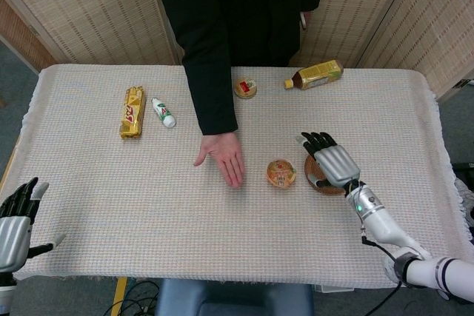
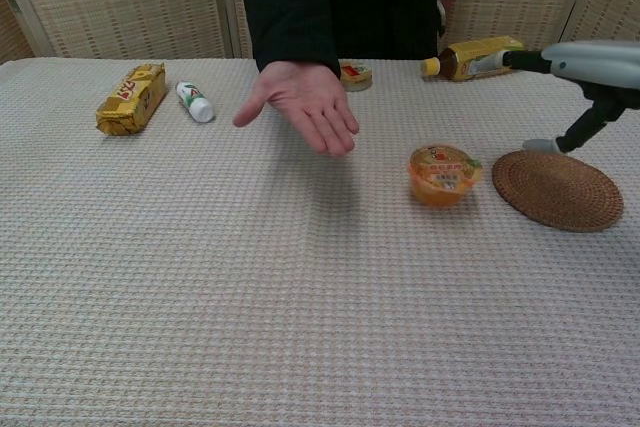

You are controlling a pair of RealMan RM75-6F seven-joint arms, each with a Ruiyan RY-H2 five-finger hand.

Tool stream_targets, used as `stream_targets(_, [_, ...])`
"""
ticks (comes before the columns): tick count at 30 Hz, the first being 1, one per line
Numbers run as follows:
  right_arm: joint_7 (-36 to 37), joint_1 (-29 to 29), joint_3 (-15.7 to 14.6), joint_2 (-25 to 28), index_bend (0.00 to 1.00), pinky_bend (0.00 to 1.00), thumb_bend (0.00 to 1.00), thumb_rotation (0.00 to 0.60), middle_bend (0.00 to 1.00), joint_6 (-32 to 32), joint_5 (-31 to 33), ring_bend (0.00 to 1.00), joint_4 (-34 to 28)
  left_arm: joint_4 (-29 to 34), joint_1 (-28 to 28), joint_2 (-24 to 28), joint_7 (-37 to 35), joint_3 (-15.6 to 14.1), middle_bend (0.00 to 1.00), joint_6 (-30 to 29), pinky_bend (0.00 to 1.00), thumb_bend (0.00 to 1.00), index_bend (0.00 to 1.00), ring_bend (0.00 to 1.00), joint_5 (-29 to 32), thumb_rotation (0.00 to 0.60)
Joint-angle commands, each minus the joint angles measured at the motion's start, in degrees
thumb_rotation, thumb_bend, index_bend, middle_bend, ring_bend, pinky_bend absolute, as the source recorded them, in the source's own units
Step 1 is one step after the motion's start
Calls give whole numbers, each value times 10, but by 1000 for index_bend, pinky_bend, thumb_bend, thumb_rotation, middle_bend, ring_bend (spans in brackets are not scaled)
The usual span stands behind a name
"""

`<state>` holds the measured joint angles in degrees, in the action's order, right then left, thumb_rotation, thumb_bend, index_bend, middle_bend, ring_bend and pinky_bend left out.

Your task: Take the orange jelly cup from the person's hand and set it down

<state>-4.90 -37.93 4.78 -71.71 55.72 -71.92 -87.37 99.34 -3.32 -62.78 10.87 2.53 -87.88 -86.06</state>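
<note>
The orange jelly cup (image 1: 281, 173) (image 2: 442, 174) stands upright on the tablecloth, just left of the round woven coaster (image 1: 320, 180) (image 2: 556, 189). My right hand (image 1: 332, 162) (image 2: 590, 65) hovers above the coaster with fingers spread and holds nothing; it is clear of the cup. The person's hand (image 1: 222, 156) (image 2: 303, 102) stays out over the table, palm up and empty, left of the cup. My left hand (image 1: 16, 220) rests off the table's near left corner, fingers apart, empty.
A yellow snack bar (image 1: 132, 112) (image 2: 131, 97) and a small white bottle (image 1: 163, 112) (image 2: 195, 101) lie at the back left. A small round tin (image 1: 245, 87) (image 2: 356, 73) and a lying tea bottle (image 1: 315, 74) (image 2: 474, 58) sit at the back right.
</note>
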Motion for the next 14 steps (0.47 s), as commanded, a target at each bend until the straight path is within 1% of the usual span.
stream_targets(1, [5, 54, -13, 57, 0, 0, 329, 600, 11, 72, -28, 0, -45, -1, -3, -2, 0, 2, 0, 4, 162, 143, 62, 0, 2, 600])
stream_targets(7, [26, 139, -40, 107, 0, 0, 329, 600, 35, 182, -73, 0, -80, -2, -13, -11, 7, 6, 0, 14, 162, 143, 62, 0, 1, 600])
stream_targets(11, [48, 199, -64, 114, 0, 0, 329, 600, 38, 249, -102, 0, -81, -5, -19, -17, 12, 7, 0, 25, 162, 143, 63, 0, 9, 600])
stream_targets(14, [60, 237, -76, 111, 0, 0, 329, 600, 38, 289, -117, 0, -73, -6, -23, -21, 15, 9, 0, 26, 162, 143, 63, 0, 5, 600])
